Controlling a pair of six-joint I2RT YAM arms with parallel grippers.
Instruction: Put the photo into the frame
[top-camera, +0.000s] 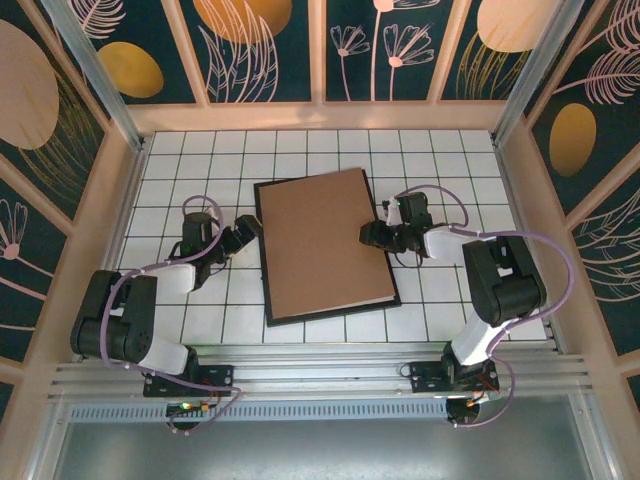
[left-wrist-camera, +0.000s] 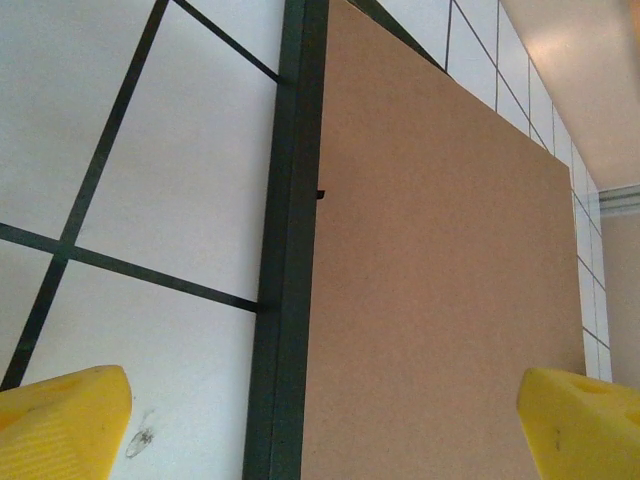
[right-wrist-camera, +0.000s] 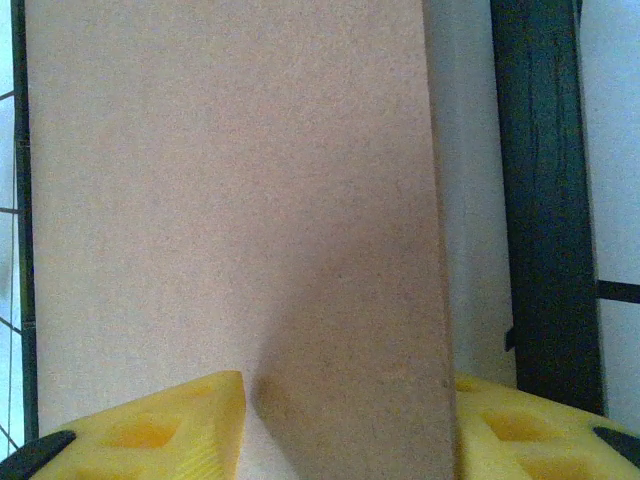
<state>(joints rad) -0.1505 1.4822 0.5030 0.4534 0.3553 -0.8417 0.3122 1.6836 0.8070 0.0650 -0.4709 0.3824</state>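
The frame (top-camera: 263, 255) lies flat mid-table, its narrow black rim showing around a plain brown backing board (top-camera: 325, 245) that covers it. The photo is hidden. My left gripper (top-camera: 248, 228) hangs open at the frame's left rim (left-wrist-camera: 290, 250), with one yellow finger (left-wrist-camera: 65, 420) over the tiles and the other over the board (left-wrist-camera: 450, 280). My right gripper (top-camera: 372, 235) is at the board's right edge. Its fingers (right-wrist-camera: 170, 425) stand apart astride that edge, gripping nothing. A pale strip (right-wrist-camera: 470, 200) shows between the board's edge and the black rim (right-wrist-camera: 545, 200).
The table is white tile with dark grid lines (top-camera: 200, 160), walled by wooden rails (top-camera: 320, 115) and patterned panels on three sides. Bare tiles lie behind the frame and to either side of it.
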